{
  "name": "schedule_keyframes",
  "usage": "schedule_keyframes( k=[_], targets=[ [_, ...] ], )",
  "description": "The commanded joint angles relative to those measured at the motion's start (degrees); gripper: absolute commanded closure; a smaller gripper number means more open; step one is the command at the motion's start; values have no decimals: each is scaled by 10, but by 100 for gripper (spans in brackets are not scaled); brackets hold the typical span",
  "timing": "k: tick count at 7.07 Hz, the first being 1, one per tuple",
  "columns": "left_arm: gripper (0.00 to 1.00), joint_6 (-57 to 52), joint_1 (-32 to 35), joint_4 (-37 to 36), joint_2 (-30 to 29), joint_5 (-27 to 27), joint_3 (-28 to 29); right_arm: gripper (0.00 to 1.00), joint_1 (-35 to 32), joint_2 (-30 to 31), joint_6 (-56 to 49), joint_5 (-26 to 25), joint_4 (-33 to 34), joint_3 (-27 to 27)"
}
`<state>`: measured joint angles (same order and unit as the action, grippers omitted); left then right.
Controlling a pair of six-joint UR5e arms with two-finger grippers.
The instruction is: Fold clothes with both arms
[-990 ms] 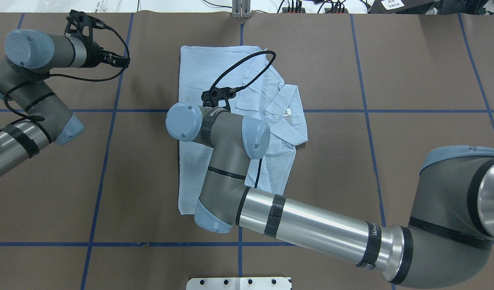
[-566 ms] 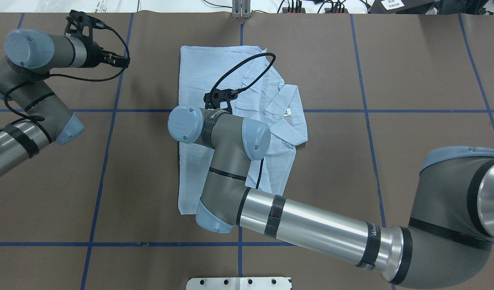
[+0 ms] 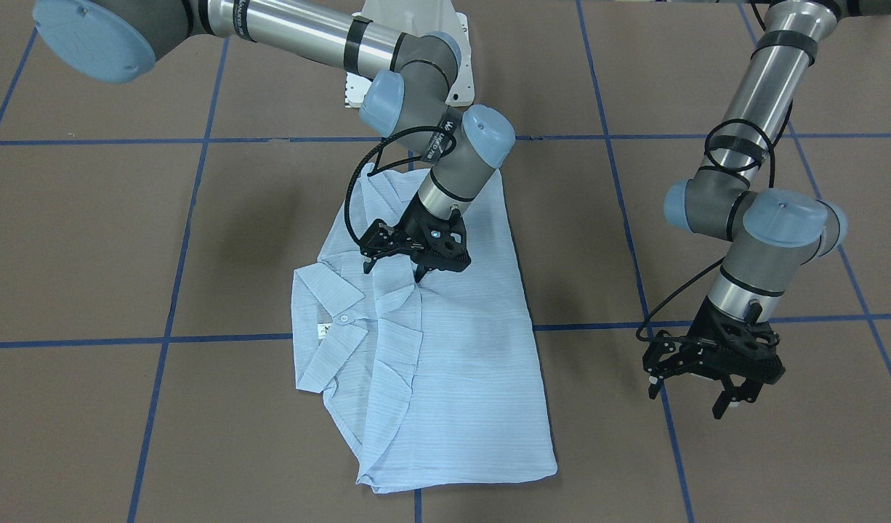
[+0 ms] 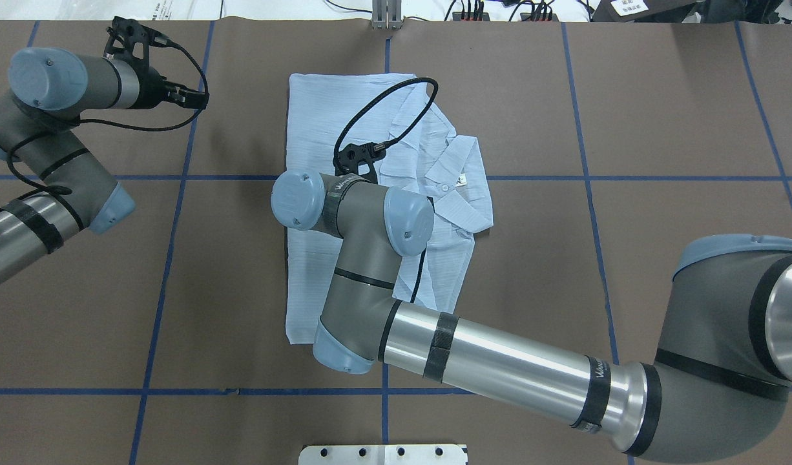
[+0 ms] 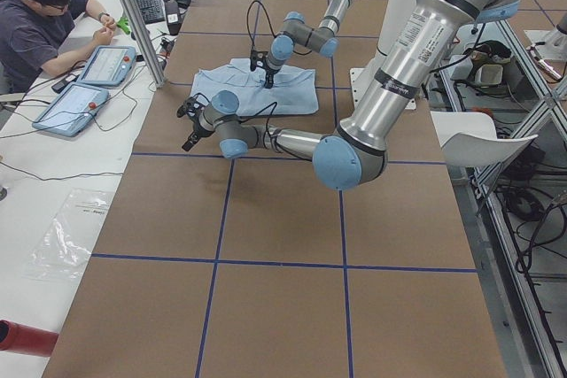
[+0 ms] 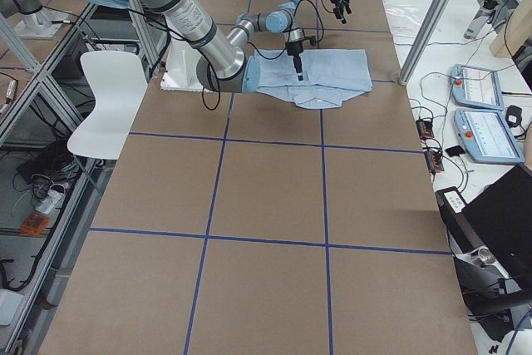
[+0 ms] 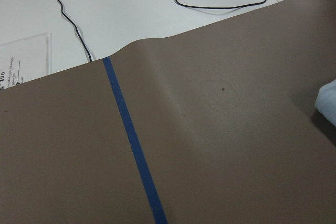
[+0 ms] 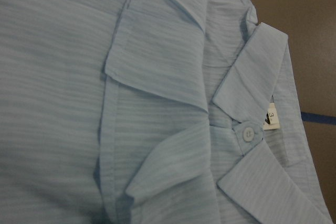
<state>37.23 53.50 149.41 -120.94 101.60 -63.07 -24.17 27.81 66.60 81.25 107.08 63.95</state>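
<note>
The brown worktop is covered in the middle by the pale-blue shirt. It's laid flat and already folded in to a long narrow panel, directly beneath the right end effector and well apart from the left end effector.

The right end effector is parted fully, tips pointed down at the cloth, with nothing pinched as far as can be told. Whether the tips are actually touching fabric can't be made out. The left end effector is likewise spread and empty, hung over bare worktop.

So the step in hand is probably a pinch on the loose layers next to the collar, which sits just beside the right end effector, on the side away from the left one. To get it done well, the tips should be lowered onto the edge of the folded-over flap rather than the flat panel. That way only the top layer gets caught and the fold underneath isn't dragged. The small button is best avoided, since a tip could easily be skidded off it.
</note>
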Motion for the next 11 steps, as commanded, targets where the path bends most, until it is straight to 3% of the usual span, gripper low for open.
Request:
schedule_keyframes(
  k=[1,2,5,7,8,9,11],
  targets=[
    [0,0,-1,0,0,0,0,0,-10,9,-39,-2,86,32],
    [0,-1,-2,6,8,0,-3,0,-30,51,-80,-2,123,85],
    [0,-1,-3,12,16,0,-7,0,-90,251,-209,-38,117,258],
    [0,-1,-3,12,16,0,-7,0,-107,264,-231,-32,116,320],
    [0,-1,-3,12,16,1,-13,0,-109,265,-227,-5,114,354],
    [0,0,-3,12,16,1,-16,0,-110,275,-210,32,62,378],
    [0,43,-5,2,26,6,-55,0,-109,395,-151,65,-158,437]
  ],
)
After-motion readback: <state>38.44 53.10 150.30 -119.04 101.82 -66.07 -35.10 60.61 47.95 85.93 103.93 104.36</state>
